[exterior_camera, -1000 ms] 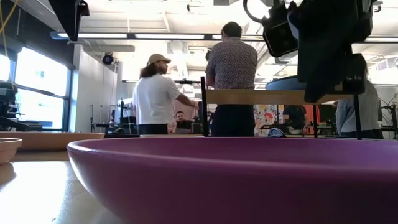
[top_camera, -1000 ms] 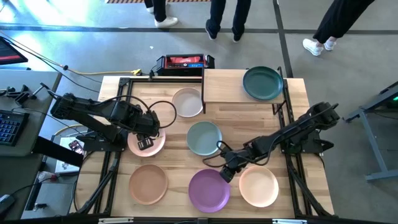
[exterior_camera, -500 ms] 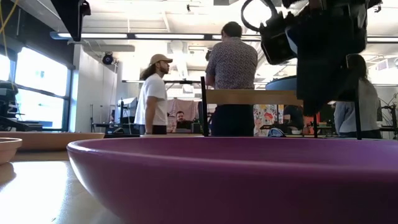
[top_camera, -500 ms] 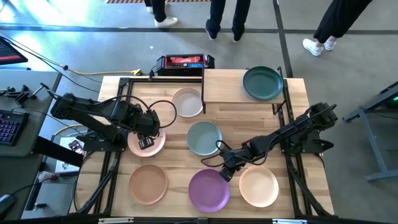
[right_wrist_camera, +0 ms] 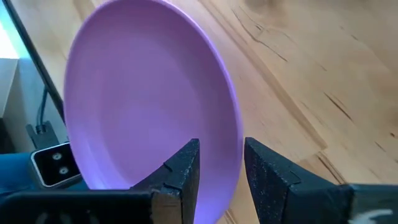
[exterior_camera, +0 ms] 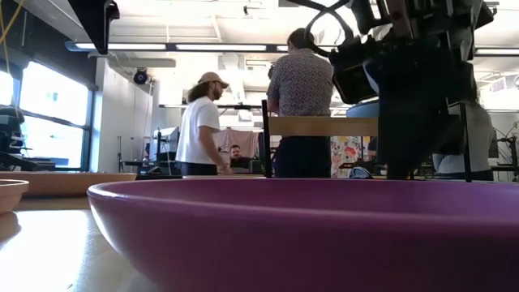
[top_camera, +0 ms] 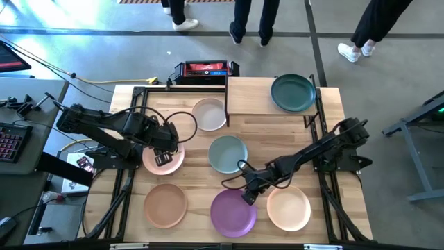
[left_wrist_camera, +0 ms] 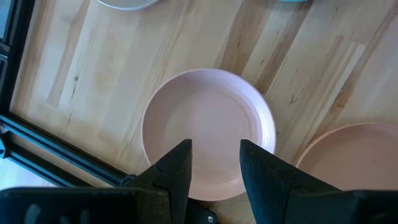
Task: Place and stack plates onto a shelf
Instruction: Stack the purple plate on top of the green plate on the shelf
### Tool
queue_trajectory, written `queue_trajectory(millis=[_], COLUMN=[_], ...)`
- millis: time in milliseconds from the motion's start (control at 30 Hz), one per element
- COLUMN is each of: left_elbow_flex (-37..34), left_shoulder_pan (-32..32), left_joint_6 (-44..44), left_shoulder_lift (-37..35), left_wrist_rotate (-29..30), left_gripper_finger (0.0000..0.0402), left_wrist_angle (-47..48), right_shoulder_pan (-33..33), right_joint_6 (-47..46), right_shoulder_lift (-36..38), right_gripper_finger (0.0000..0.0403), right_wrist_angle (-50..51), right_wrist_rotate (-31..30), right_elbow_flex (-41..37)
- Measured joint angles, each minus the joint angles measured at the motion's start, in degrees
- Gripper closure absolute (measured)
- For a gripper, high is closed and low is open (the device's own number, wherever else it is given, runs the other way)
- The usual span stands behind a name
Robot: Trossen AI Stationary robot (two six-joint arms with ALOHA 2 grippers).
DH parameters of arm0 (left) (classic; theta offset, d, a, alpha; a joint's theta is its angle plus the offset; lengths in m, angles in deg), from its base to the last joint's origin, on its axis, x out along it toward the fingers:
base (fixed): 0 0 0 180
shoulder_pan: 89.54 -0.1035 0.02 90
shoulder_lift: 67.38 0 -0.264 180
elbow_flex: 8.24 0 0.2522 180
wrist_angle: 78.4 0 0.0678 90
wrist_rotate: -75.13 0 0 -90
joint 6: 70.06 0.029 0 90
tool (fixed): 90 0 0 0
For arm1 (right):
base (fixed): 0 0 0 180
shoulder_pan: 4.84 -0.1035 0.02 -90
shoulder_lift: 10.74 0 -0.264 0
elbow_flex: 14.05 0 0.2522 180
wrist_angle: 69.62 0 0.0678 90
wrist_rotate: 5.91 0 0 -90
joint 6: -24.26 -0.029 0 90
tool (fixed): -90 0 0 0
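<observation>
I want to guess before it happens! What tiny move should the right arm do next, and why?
Probably close on the purple plate. The right end effector is open, with one finger on each side of the plate's rim, so squeezing would grip it for a lift toward the shelf. The left end effector hovers open over the pink plate.

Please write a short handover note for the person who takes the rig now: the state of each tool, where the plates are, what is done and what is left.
Right tool: open, straddling the rim of the purple plate, not closed on it.
Left tool: open, above the pink plate, holding nothing.
Shelf: carries only the dark teal plate.
On the tabletop: beige plate, sage green plate, tan plate, peach plate, plus pink and purple.
Done: one plate on the shelf. Left: six plates in view to place and stack.
</observation>
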Motion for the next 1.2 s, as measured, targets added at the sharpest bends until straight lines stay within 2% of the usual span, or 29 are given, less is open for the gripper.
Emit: queue_trajectory(millis=[667, 800, 1000, 1200], left_elbow_flex=[0.0, 0.0, 0.0, 0.0], left_shoulder_pan=[0.0, 0.0, 0.0, 0.0], left_joint_6=[1.55, 1.55, 1.55, 1.57], left_shoulder_lift=[0.0, 0.0, 0.0, 0.0], left_wrist_rotate=[0.14, 0.49, 1.07, 1.64], left_gripper_finger=[0.028, 0.028, 0.028, 0.028], left_wrist_angle=[-0.23, -0.59, -0.72, -0.72], right_shoulder_pan=[0.0, 0.0, 0.0, 0.0], right_joint_6=[-1.19, -3.75, -6.05, -7.56], right_shoulder_lift=[-3.55, -3.55, -3.55, -3.25], right_gripper_finger=[0.0297, 0.0324, 0.0395, 0.0401], right_wrist_angle=[-1.38, 0.61, 1.28, 1.62], right_wrist_rotate=[1.29, 0.99, 1.0, 1.73], right_elbow_flex=[0.01, 0.0, 0.0, 0.0])
